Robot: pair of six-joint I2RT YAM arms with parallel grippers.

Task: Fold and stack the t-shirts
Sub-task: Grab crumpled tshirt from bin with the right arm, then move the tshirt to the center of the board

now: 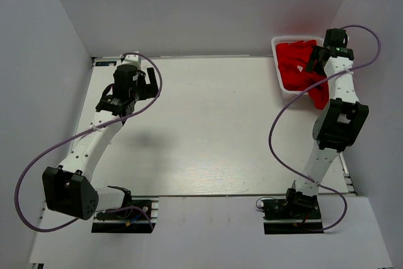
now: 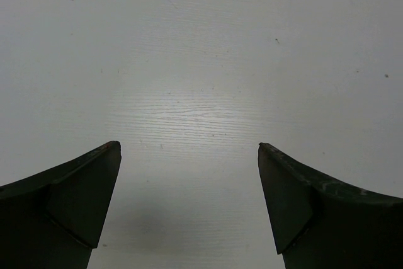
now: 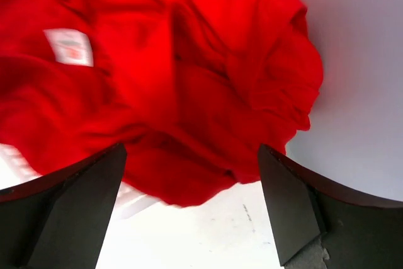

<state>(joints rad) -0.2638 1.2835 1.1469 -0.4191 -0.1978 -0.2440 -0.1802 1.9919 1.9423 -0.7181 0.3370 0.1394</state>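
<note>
Crumpled red t-shirts fill the white basket at the table's far right, and one part hangs over its near rim. In the right wrist view the red cloth fills the upper frame, with a small white label at the left. My right gripper is open just above and beside the pile, holding nothing. My left gripper is open and empty over bare table at the far left.
The white table stretches between the arms. Grey walls close in the back and both sides. Purple cables loop beside each arm. The basket sits against the right wall.
</note>
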